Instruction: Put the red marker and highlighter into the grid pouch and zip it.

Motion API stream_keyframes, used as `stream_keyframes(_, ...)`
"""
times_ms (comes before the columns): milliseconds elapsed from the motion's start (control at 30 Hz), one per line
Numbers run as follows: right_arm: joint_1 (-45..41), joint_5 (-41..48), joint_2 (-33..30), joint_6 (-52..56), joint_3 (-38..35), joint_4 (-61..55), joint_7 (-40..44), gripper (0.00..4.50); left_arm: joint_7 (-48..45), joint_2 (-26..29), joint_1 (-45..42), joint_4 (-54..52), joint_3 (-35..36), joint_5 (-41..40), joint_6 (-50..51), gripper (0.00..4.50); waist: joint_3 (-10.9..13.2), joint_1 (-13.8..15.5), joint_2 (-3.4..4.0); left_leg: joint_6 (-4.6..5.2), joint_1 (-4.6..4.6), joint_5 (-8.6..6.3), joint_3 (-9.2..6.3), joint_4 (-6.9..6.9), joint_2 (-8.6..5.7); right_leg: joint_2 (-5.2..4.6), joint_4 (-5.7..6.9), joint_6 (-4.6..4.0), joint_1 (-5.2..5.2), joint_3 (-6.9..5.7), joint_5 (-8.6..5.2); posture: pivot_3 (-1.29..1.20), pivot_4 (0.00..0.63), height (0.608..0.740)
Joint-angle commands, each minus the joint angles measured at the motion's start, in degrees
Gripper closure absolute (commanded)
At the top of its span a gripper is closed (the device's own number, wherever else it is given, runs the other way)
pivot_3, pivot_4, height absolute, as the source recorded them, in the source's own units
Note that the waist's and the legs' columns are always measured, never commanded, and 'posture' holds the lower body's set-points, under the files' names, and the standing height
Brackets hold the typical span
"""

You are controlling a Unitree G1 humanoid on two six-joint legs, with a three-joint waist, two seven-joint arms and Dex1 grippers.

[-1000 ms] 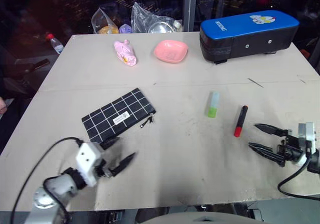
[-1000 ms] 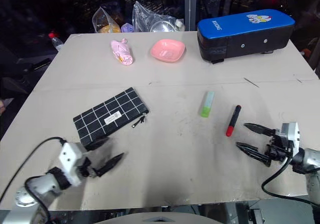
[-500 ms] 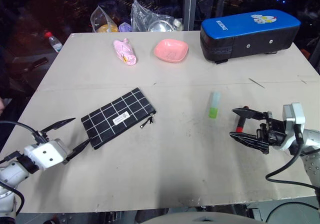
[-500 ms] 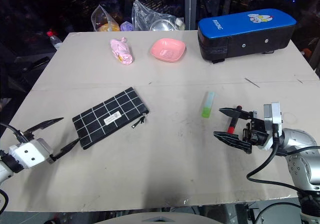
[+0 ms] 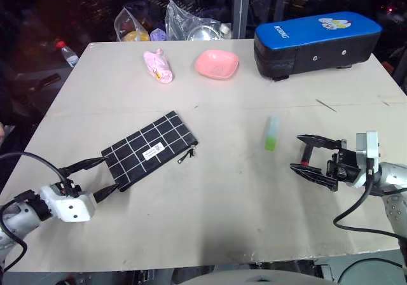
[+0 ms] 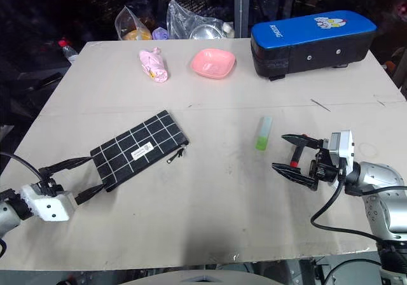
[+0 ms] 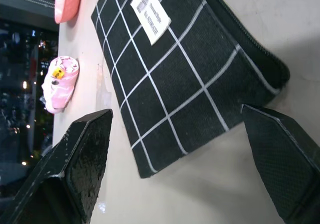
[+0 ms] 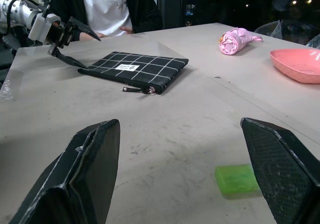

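Both grippers stand spread and hold nothing. Compared with a second ago, the left gripper (image 5: 98,177) has swung out from the table's near edge to the pouch's left end, and its wrist has rolled, so its two fingers now straddle that short end of the pouch (image 5: 150,148), one at each corner, close to the fabric; whether they touch it cannot be told. The right gripper (image 5: 308,154) has come in leftward from the table's right edge and now brackets the marker (image 5: 304,161), which shows only as a bit of red between the fingers, with no contact visible. The highlighter (image 5: 272,133) lies just beyond it, toward the table's middle, where it lay before.

The pouch lies flat and slanted on the table (image 5: 216,215), label up, with its zipper pull (image 5: 187,154) sticking out at its right end; nothing of its inside shows. At the far edge the blue case (image 5: 316,43) stands shut, the pink bowl (image 5: 217,64) holds nothing, and a pink bundle (image 5: 159,66) lies to its left. Clear bags (image 5: 184,24) sit behind them.
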Motion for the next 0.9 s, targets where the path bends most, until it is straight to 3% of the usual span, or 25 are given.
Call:
stream_keyframes(33, 0.2, 0.16, 0.26, -1.2, -0.53, -1.63, -0.52, 0.6, 5.43, 0.91, -1.14, 1.43, -2.13, 6.31, -1.67, 0.31, -0.01, 0.08, 0.01, 0.0, 0.0, 0.0, 0.01, 0.0, 0.0, 0.0, 0.01, 0.0, 0.0, 0.0, 0.0, 0.0, 0.15, 0.734)
stream_keyframes(367, 2.39, 0.58, 0.68, -1.57, -1.11, -2.44, -1.2, 0.6, 16.14, 6.15, 4.99, 2.55, -1.15, 10.68, -5.62, 0.31, -0.05, -0.38, -0.01, 0.01, 0.01, 0.0, 0.47, -0.04, 0.21, -0.14, 0.05, 0.02, 0.02, -0.07, 0.0, 0.0, 0.15, 0.734)
stream_keyframes(667, 1.35, 0.53, 0.86, -1.46, -0.66, -1.78, -1.21, 0.6, 24.81, 5.24, 5.64, -3.34, -0.45, 15.29, -3.72, 0.31, -0.06, 0.07, -0.04, 0.0, -0.01, 0.01, 0.52, -0.01, 0.27, -0.14, 0.07, 0.02, 0.03, -0.15, 0.0, 0.0, 0.15, 0.734)
stream_keyframes(900, 1.72, 0.25, 1.23, -1.73, -0.6, -2.24, -1.65, 0.6, 28.31, 4.72, 1.7, -4.39, -4.14, 17.25, 0.62, 0.31, -0.08, 0.07, -0.07, 0.01, -0.01, 0.01, 0.51, 0.04, 0.3, -0.14, 0.08, 0.06, 0.1, -0.26, 0.02, 0.0, 0.15, 0.734)
